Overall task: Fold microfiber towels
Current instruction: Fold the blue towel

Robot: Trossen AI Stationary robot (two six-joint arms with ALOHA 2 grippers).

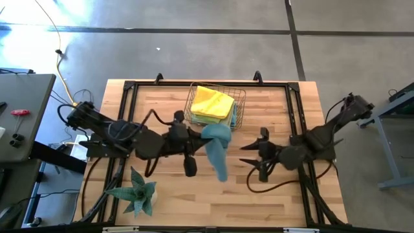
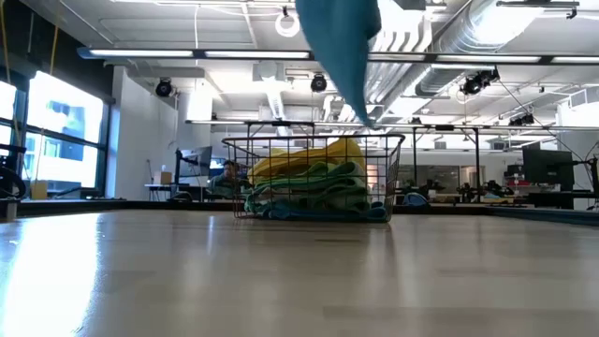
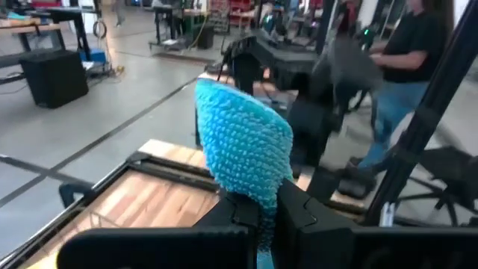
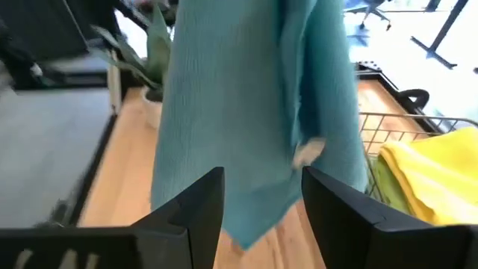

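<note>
Blue towel (image 1: 217,145) hangs in the air from the left gripper (image 1: 206,131), whose fingers are pinched together on its top edge, with the cloth drooping over the table (image 1: 284,194) just in front of the wire basket (image 1: 240,103). Right gripper (image 1: 249,155) sits near the hanging cloth with fingers spread and holding nothing, the towel right before them in its wrist view. Yellow towel (image 1: 212,102) tops the folded green ones (image 2: 314,187) stacked in the basket; a spiky plant (image 1: 137,193) stands at the table's front-left corner.
</note>
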